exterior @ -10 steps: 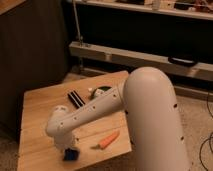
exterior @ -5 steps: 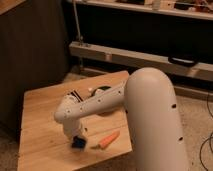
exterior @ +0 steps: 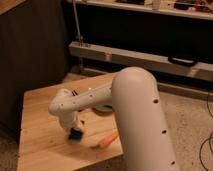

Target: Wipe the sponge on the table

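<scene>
My gripper (exterior: 73, 128) is down at the sponge (exterior: 75, 134), on the table (exterior: 39, 150).

The dark blue sponge is down at the wooden planks near the front middle of the table, held in my closed gripper. My white arm (exterior: 135, 117) reaches in from the right. An orange carrot (exterior: 108, 140) lies near the sponge, to its right, not touching it. A green item (exterior: 105, 107) lies further back, partly behind my arm.

Tool (exterior: 73, 128) at dark blue sponge (exterior: 75, 134), orange carrot (exterior: 108, 140), pale plank table (exterior: 40, 106)
</scene>
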You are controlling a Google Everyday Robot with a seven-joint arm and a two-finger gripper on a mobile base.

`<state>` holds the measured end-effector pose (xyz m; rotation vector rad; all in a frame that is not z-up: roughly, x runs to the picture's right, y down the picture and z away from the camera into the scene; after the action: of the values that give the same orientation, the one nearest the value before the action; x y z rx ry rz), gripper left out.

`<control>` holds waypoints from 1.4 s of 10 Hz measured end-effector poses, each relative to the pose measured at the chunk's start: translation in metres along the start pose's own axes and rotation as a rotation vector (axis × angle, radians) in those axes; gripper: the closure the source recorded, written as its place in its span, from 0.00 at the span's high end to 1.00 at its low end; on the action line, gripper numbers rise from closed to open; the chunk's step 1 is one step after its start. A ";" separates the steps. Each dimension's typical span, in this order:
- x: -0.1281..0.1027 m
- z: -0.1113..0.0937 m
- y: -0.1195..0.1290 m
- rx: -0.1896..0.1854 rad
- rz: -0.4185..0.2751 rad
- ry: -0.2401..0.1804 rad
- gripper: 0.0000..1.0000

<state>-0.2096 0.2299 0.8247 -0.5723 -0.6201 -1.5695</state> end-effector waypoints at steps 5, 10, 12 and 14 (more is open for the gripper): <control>0.001 0.000 -0.006 0.001 -0.009 -0.001 0.04; -0.009 -0.029 -0.098 0.112 -0.154 0.031 0.04; -0.021 -0.052 -0.141 0.167 -0.220 0.041 0.04; -0.047 -0.056 -0.169 0.189 -0.288 0.033 0.04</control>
<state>-0.3741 0.2362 0.7420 -0.3246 -0.8436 -1.7606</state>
